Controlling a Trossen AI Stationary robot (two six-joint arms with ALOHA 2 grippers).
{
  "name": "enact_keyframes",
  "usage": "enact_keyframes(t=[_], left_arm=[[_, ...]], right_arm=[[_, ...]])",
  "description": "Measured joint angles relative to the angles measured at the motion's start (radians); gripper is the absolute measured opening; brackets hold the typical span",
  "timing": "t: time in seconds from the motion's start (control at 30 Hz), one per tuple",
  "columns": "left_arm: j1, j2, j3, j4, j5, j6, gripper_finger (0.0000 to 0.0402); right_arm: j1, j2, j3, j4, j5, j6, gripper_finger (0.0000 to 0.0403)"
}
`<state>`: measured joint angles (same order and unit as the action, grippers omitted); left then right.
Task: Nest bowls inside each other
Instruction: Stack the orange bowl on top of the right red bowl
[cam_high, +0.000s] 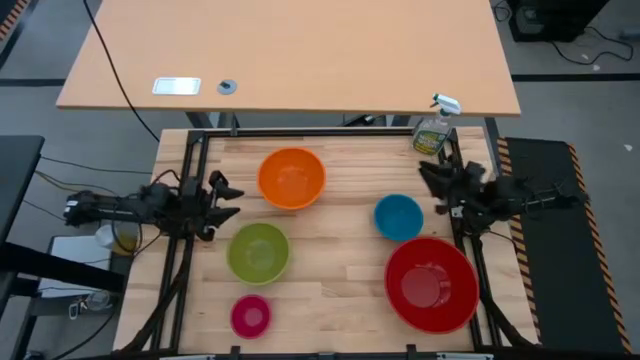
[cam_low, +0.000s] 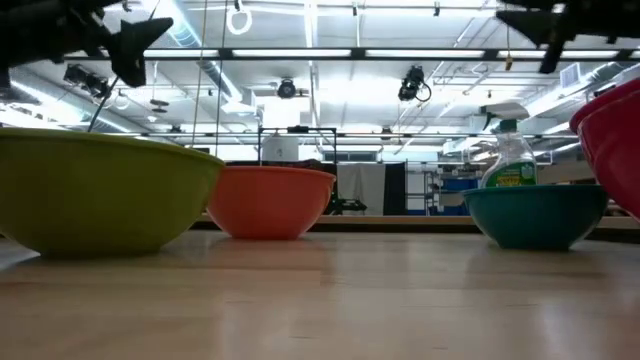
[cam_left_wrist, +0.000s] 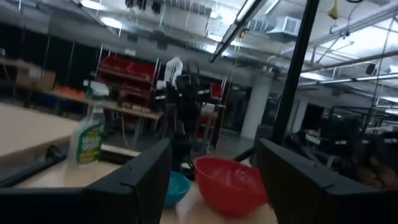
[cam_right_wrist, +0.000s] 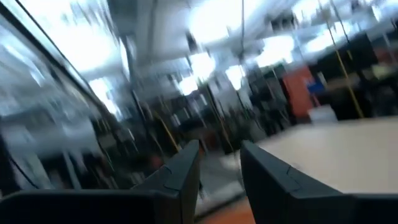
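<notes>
Five bowls stand apart, each with its base on the wooden table: orange (cam_high: 291, 178) at the far middle, blue (cam_high: 398, 217) right of centre, red (cam_high: 431, 283) at the near right, lime green (cam_high: 258, 252) left of centre, magenta (cam_high: 250, 315) at the near left. My left gripper (cam_high: 230, 198) hovers open at the table's left edge, between the orange and green bowls, with nothing between its fingers (cam_left_wrist: 149, 171). My right gripper (cam_high: 431, 185) hovers at the right edge, beyond the blue bowl, its fingers (cam_right_wrist: 186, 165) apart and empty.
A green spray bottle (cam_high: 433, 130) stands at the table's far right corner. A black frame (cam_high: 320, 132) runs round the table. Beyond it is a second, lighter tabletop (cam_high: 300, 60). Bare wood lies in the table's middle between the bowls.
</notes>
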<state>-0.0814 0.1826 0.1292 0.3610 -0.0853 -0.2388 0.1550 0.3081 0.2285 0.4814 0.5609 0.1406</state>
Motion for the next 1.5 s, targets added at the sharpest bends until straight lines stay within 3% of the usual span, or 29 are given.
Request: enact_keyframes(t=[0.33, 0.53, 0.7, 0.97, 1.13, 1.23, 1.5], left_arm=[[0.000, 0.036, 0.274, -0.493, 0.001, 0.050, 0.0238], [0.000, -0.011, 0.315, -0.654, 0.001, 0.124, 0.0238], [0.000, -0.025, 0.303, -0.653, 0.001, 0.188, 0.0238], [-0.001, -0.019, 0.303, -0.649, 0.001, 0.122, 0.0238], [-0.001, 0.014, 0.302, -0.633, 0.001, 0.081, 0.0238], [-0.004, 0.041, 0.260, -0.531, 0.017, 0.076, 0.0238], [-0.010, 0.059, -0.007, -0.019, -0.013, 0.152, 0.0238]], right_arm=[[-0.082, 0.601, 0.405, -0.062, 0.006, 0.004, 0.0124], [-0.094, 0.842, 0.598, -0.058, -0.128, -0.066, 0.0124], [-0.094, 1.021, 0.744, -0.106, -0.167, -0.100, 0.0124], [-0.101, 1.330, 1.118, -0.829, 0.014, -0.178, 0.0124], [-0.159, 1.474, 1.307, -1.113, 0.054, 0.010, 0.0124], [-0.234, 1.534, 1.385, -1.227, 0.014, 0.111, 0.0136], [-0.409, 1.641, 1.455, -1.246, -0.246, 0.289, 0.0229]])
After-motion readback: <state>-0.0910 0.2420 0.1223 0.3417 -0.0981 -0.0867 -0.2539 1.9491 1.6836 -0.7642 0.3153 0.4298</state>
